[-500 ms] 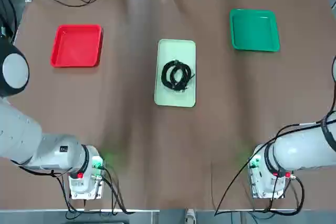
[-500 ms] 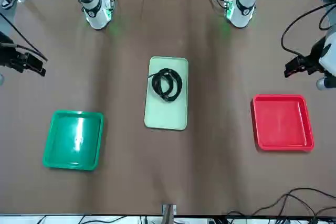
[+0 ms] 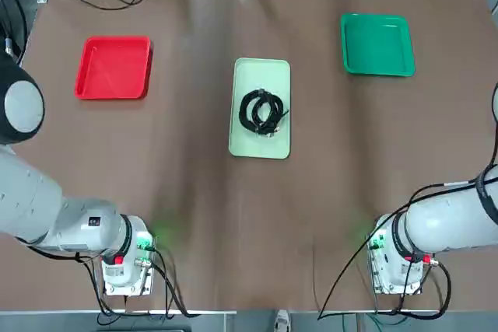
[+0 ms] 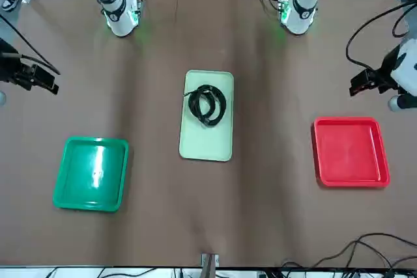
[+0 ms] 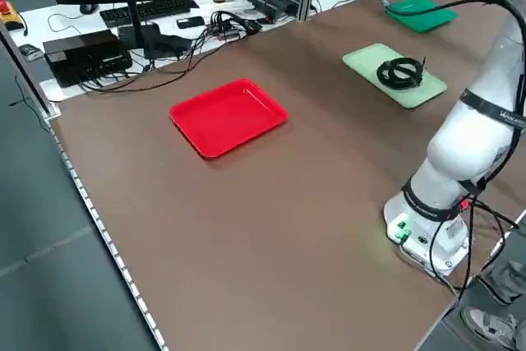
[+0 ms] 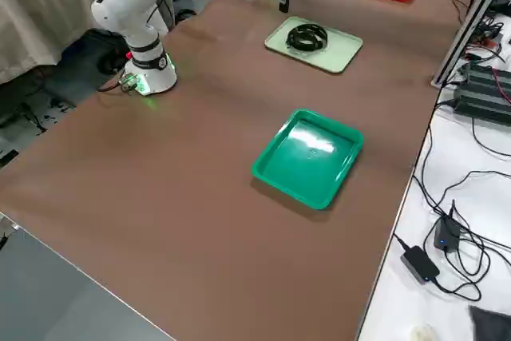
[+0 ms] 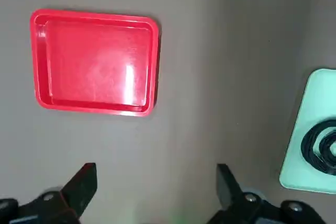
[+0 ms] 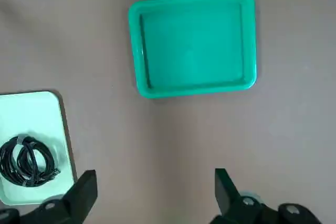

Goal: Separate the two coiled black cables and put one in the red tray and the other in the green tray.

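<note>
You had the 2 coiled black cables (image 3: 254, 124) lying bunched together on the pale mint-green tray (image 3: 260, 144), right in the middle of the table (image 3: 187, 215)! Over on your left side, the red tray (image 3: 113, 69) sat near the far edge; out on your right, the green tray (image 3: 378, 46) sat near that same edge, and both were bare inside. Your left gripper (image 7: 156, 184) hung above the table on the red tray's side, its 2 fingers spread wide with nothing between them. Your right gripper (image 8: 156, 187) hovered on the green tray's side, also wide open and holding nothing, 0 contact with the coils from either!
</note>
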You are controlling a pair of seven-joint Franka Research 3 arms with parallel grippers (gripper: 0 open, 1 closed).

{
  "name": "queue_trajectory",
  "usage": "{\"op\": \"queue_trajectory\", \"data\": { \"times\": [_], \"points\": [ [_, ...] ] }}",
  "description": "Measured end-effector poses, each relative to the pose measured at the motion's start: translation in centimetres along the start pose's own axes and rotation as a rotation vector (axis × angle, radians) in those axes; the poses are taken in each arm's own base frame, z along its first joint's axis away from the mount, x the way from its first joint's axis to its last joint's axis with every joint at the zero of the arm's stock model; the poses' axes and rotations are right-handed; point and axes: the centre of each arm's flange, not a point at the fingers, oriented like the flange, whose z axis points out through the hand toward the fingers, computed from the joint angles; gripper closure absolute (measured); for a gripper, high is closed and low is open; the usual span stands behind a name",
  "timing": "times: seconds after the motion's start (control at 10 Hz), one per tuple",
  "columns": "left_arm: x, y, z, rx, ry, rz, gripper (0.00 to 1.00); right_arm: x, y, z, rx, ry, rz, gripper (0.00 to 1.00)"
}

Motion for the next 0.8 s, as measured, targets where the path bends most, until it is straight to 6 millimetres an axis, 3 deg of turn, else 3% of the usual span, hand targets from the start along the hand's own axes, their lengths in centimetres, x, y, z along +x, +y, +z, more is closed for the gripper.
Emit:
{"op": "queue_trajectory", "data": {
  "times": [0.2, 0.4, 0.6, 0.8],
  "points": [
    [-0.9, 0.2, -0.6, 0.004, -0.035, 0.030, 0.00, 0.0, 0.0, 0.0, 0.000, 0.000, 0.000, 0.01],
    [-1.3, 3.7, 0.6, 0.007, -0.062, 0.097, 0.00, 0.0, 0.0, 0.0, 0.000, 0.000, 0.000, 0.01],
    [-0.9, 9.2, 4.9, 0.001, -0.054, 0.204, 0.00, 0.0, 0.0, 0.0, 0.001, -0.001, 0.001, 0.01],
    [-1.1, 15.4, 12.7, -0.016, -0.026, 0.308, 0.00, 0.0, 0.0, 0.0, 0.001, -0.001, 0.001, 0.01]
  ]
}}
